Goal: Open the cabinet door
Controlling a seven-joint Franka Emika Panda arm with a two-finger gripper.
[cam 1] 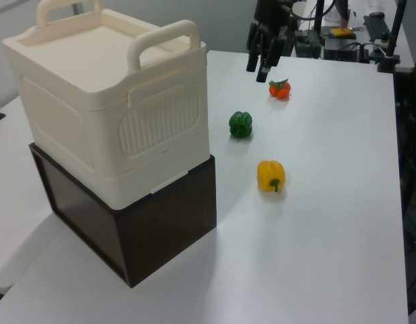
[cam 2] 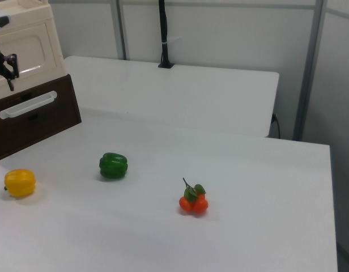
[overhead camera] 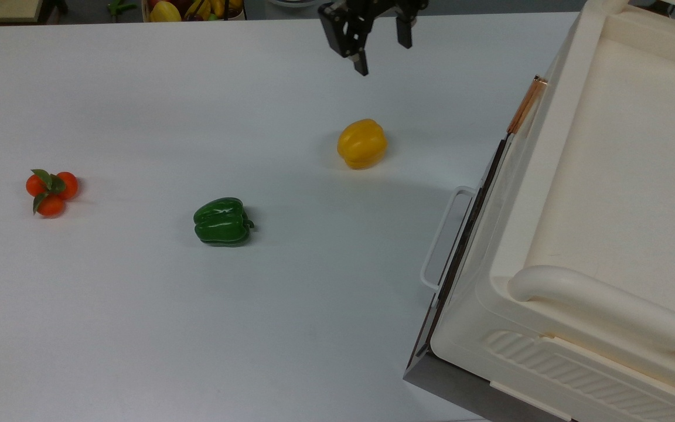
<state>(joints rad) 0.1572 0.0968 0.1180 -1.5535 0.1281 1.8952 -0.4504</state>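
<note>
Cabinet door point(cam 2: 26, 50) is what you want: one dark brown panel with a white handle, on the front of the dark brown cabinet point(cam 1: 107, 108), at the right view's upper left. In the top view you see only its edge, with the white wire-loop handle point(overhead camera: 526, 105) standing out from it at the top view's right; the door's long axis lies across the cabinet front, below the cream box. It sits flush with the cabinet.

Count the rest: one dark brown cabinet under a cream storage box, one white wire-loop handle point(cam 2: 27, 105) on its front, two rounded cream bar handles point(cam 1: 161, 37) on top. On the white table point(overhead camera: 138, 322) you have one yellow pepper point(overhead camera: 361, 143), one green pepper point(overhead camera: 222, 221) and one cluster of three small oranges point(overhead camera: 51, 191), all well apart from each other.

Your gripper point(overhead camera: 381, 50) hangs above the table at the top view's upper middle, beyond the yellow pepper and clear of the cabinet, its two fingers spread with nothing between them.
</note>
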